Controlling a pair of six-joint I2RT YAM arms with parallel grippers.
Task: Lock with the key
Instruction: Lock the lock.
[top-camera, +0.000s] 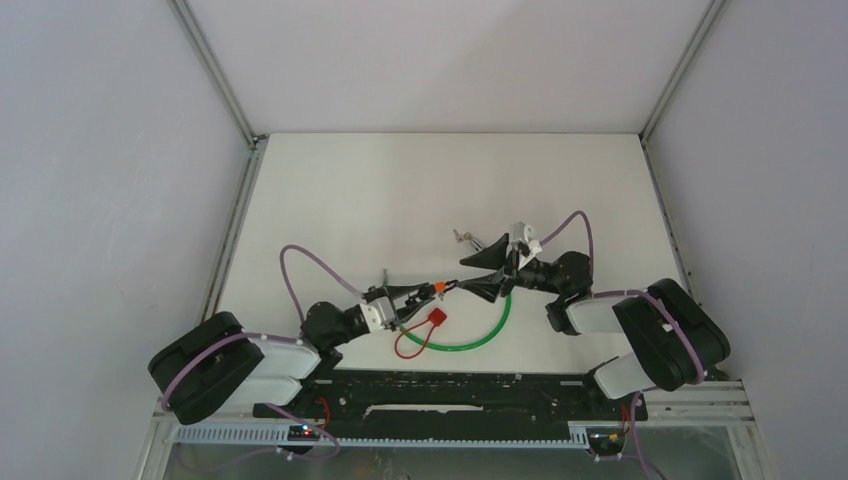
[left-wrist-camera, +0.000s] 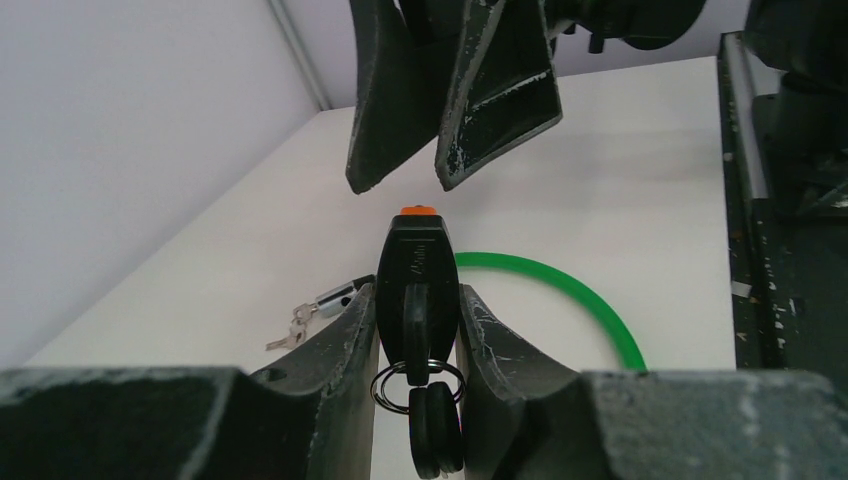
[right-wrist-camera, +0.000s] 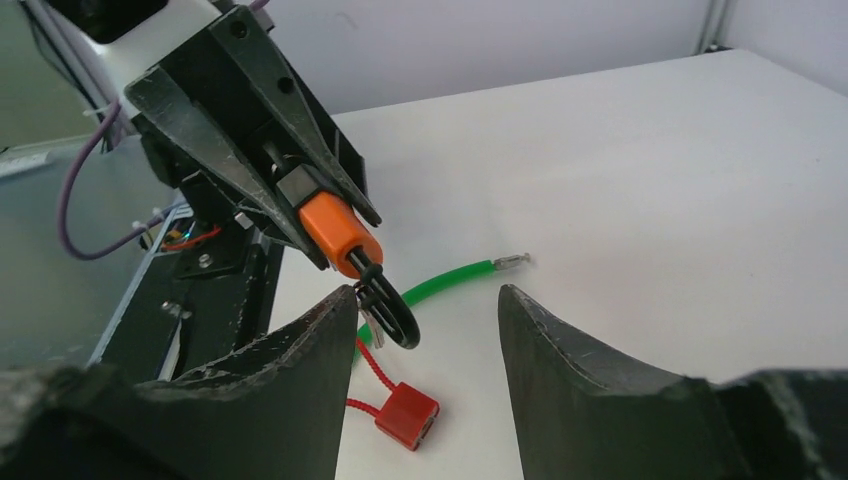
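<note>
Work on the key turn is only about to start, I think. The left gripper (left-wrist-camera: 418, 295) squeezes the lock (left-wrist-camera: 418, 258) between its two fingers and holds it up off the table (right-wrist-camera: 650, 180) — the lock is black with an orange end (right-wrist-camera: 340, 235). Black keys (right-wrist-camera: 390, 312) on a ring hang down by the end towards the left gripper's palm. I cannot tell if one of them sits in the keyhole. The right gripper (right-wrist-camera: 425, 300) is right in front of the lock, with its jaws spread apart and nothing between them. So the step looks like reaching for the lock's free end, to take it over from the left gripper. The next move calls for care: the right gripper has to close on the lock's black loop, and then the left one has to let go. The green cable (right-wrist-camera: 450, 278) lies in a curve on the table, and its metal tip (right-wrist-camera: 512, 262) rests loose there — my guess is it must go into the lock too. A red tag (right-wrist-camera: 407, 413) on a red cord lies near it. No words can be read anywhere. There is a faint mark on the black body, too small to make out.
</note>
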